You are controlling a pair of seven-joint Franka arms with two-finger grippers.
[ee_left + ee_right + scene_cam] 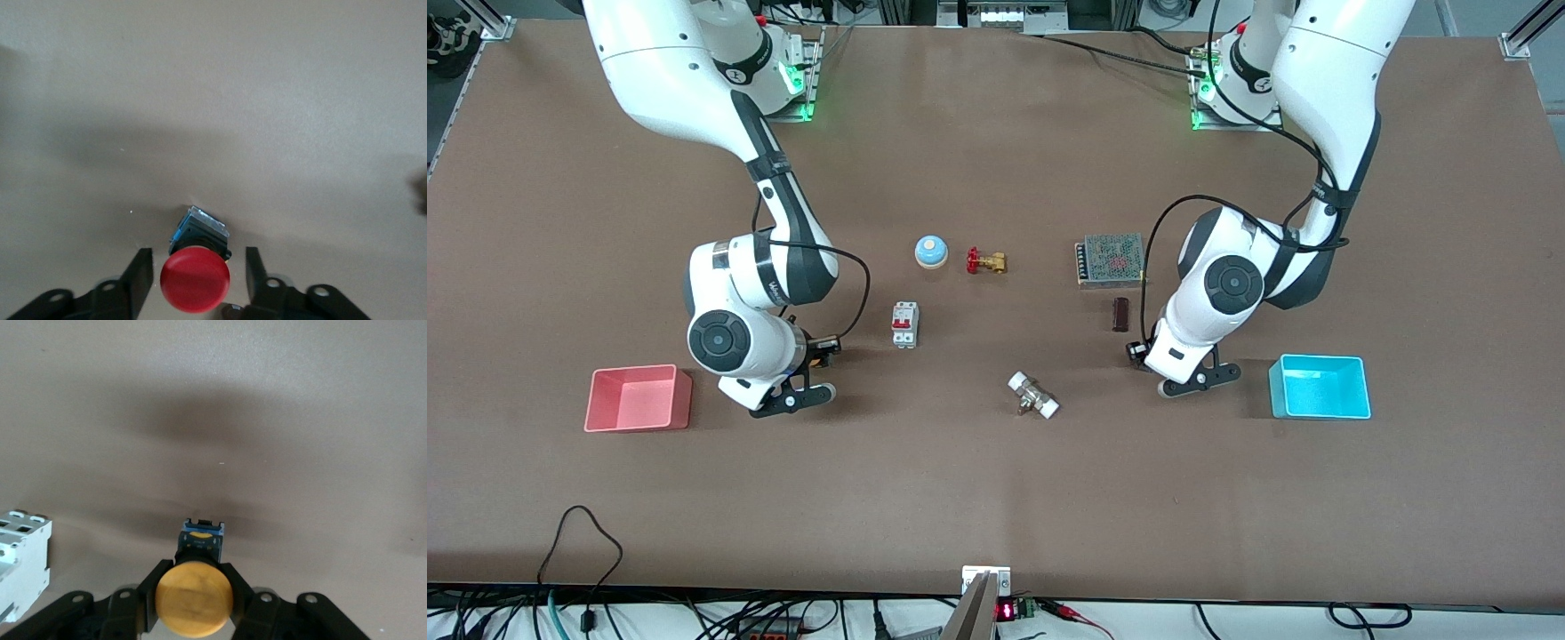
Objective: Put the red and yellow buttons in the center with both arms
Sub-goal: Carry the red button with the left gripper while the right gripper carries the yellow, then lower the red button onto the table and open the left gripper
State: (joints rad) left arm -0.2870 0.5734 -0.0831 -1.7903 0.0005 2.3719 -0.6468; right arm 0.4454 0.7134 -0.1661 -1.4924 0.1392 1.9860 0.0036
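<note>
The red button [195,279], a round red cap on a black and blue body, stands on the brown tabletop [978,462] between the fingers of my left gripper [195,265]. The fingers are open, with a gap on each side of the cap. My right gripper [193,579] is shut on the yellow button [194,598], its fingers pressed against both sides under the orange-yellow cap. In the front view my left gripper [1141,349] is low near the cyan tray and my right gripper [818,348] is low near the pink tray. Both buttons are mostly hidden there under the hands.
A pink tray [639,398] lies at the right arm's end and a cyan tray [1319,387] at the left arm's end. Between the arms are a white circuit breaker [904,324], a blue bell [930,252], a brass valve [984,261], a meshed power supply [1111,259], a dark block [1120,314] and a white-capped fitting [1033,395].
</note>
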